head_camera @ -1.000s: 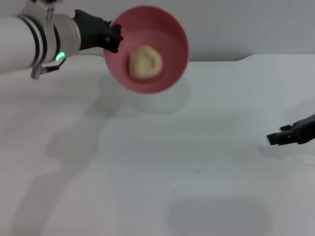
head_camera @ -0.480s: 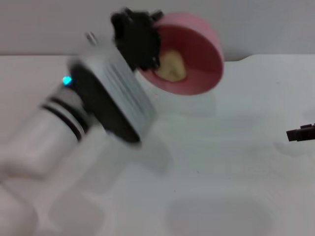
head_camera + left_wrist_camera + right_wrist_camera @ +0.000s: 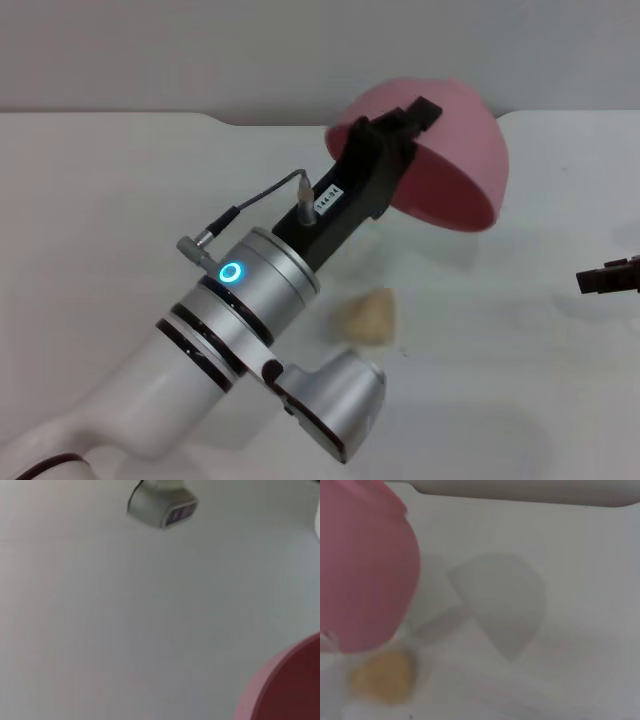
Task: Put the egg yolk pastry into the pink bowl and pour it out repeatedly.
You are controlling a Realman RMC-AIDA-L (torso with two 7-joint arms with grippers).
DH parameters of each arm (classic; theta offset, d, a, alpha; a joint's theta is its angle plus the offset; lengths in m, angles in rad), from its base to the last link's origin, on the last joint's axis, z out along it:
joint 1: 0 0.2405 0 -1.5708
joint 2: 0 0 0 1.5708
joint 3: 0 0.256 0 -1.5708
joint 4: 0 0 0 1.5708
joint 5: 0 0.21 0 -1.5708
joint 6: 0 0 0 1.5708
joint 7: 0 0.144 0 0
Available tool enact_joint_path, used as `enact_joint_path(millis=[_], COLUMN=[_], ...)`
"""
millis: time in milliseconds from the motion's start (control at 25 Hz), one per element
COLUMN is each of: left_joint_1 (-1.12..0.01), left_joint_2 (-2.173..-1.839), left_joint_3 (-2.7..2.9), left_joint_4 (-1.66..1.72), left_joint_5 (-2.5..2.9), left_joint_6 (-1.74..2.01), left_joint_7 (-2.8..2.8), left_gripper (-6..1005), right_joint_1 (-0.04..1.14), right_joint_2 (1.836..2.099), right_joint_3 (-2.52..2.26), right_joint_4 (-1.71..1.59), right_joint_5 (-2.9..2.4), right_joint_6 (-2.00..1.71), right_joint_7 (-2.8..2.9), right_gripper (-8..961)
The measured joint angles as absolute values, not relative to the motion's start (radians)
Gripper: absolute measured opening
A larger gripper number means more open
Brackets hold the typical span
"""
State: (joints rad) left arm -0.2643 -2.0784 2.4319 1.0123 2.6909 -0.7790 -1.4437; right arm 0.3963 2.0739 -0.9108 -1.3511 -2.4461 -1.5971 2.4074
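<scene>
My left gripper (image 3: 405, 118) is shut on the rim of the pink bowl (image 3: 455, 165) and holds it upside down, tilted, above the far middle of the table. The egg yolk pastry (image 3: 367, 316) is out of the bowl, a blurred tan lump in the air below the bowl. In the right wrist view the bowl (image 3: 362, 565) and the pastry (image 3: 384, 675) show too. The bowl's edge (image 3: 287, 685) shows in the left wrist view. My right gripper (image 3: 605, 278) is at the right edge of the head view, low over the table, apart from both.
The white table (image 3: 500, 400) runs to a pale wall at the back. My left arm (image 3: 230, 330) crosses the table's near left part. A grey device (image 3: 162, 507) hangs in the left wrist view.
My left arm has swung right and rolled over, turning the bowl from upright to upside down. The pastry has dropped out of the bowl. The right gripper has stayed at the right edge.
</scene>
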Motion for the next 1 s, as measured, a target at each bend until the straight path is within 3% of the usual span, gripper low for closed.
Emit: enact_joint_path(millis=[400, 680, 1000], left_joint_1=[-0.289, -0.290, -0.409], left_joint_2=[-2.074, -2.063, -2.048], left_joint_3=[2.346, 1.868, 1.444], left_joint_4=[1.120, 1.281, 1.221], left_joint_5=[2.228, 1.748, 1.858], left_joint_6=[-0.759, -0.002, 0.708], left_joint_7=[-1.502, -1.538, -1.900], left_gripper=[-1, 0, 0], right_joint_1=[0.410, 0.444, 0.509], right_joint_2=[2.073, 2.072, 2.071], right_joint_3=[-0.943, -1.000, -1.144], right_joint_4=[-1.339, -1.324, -1.273], right_joint_5=[-2.402, -2.393, -2.382], right_joint_6=[-1.584, -1.563, -1.512], right_joint_7=[2.400, 2.389, 2.370], right_gripper=[520, 530, 541])
